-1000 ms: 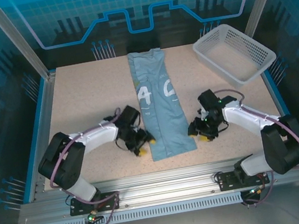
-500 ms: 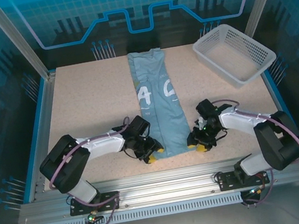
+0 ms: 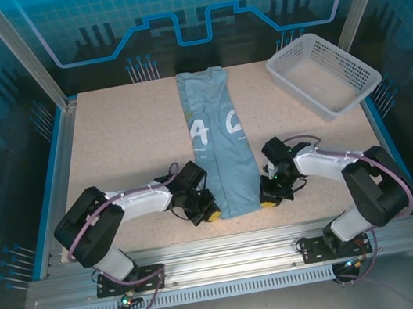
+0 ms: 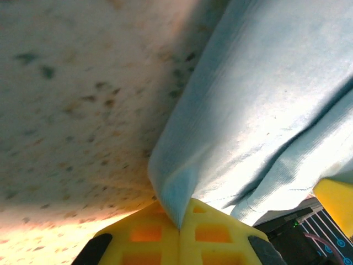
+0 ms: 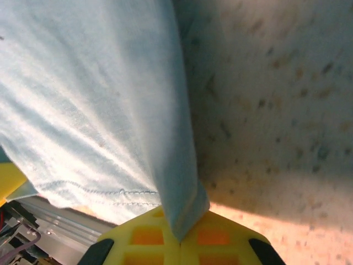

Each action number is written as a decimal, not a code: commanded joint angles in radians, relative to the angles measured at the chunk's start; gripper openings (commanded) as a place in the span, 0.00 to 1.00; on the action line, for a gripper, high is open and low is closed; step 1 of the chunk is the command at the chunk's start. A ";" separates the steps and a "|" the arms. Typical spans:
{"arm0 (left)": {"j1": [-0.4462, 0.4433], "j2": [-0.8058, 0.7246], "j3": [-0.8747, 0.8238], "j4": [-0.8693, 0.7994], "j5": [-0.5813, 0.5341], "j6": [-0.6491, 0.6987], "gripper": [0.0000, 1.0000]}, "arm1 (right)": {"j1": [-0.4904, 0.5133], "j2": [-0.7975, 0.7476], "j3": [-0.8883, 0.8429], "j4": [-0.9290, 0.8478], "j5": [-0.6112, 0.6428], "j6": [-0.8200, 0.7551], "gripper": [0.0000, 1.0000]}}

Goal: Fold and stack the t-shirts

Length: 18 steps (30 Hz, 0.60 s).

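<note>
From the top camera I see the t-shirt (image 3: pixel 222 152), light grey-blue, folded into one long narrow strip with white characters printed about halfway along it. It lies flat on the speckled worktop (image 3: pixel 127 152), starting between the two sets of jaws and running straight away from them towards the far edge. The left jaws sit at the strip's near left corner and the right jaws at its near right corner, both down at cloth level. From up here I cannot make out any gap between either pair. A white lattice basket (image 3: pixel 324 74) stands well beyond the right jaws, off to their far outer side.

On the left wrist camera, the yellow fingers (image 4: pixel 149 237) are pressed together with a peak of the t-shirt (image 4: pixel 265 110) pinched between them. So the left jaws are clamped on the cloth's edge. The fabric spreads away to the right of the jaws, softly creased, and bare worktop (image 4: pixel 71 83) lies to their left.

On the right wrist camera it mirrors that. The yellow fingers (image 5: pixel 215 237) meet on a folded edge of the t-shirt (image 5: pixel 94 94), so the right jaws are clamped on it too. A stitched hem line shows just left of the jaws. The worktop (image 5: pixel 276 83) is bare to their right.
</note>
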State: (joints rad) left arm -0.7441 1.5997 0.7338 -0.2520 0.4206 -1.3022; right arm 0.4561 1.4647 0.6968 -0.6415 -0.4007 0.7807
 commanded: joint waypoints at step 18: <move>0.008 -0.288 -0.031 -0.018 -0.050 -0.039 0.00 | 0.056 -0.142 0.164 -0.257 -0.037 0.127 0.00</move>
State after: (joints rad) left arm -0.7742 1.3281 0.6605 -0.2714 0.4183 -1.3201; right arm 0.5175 1.2884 0.7708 -0.8787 -0.4511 0.8738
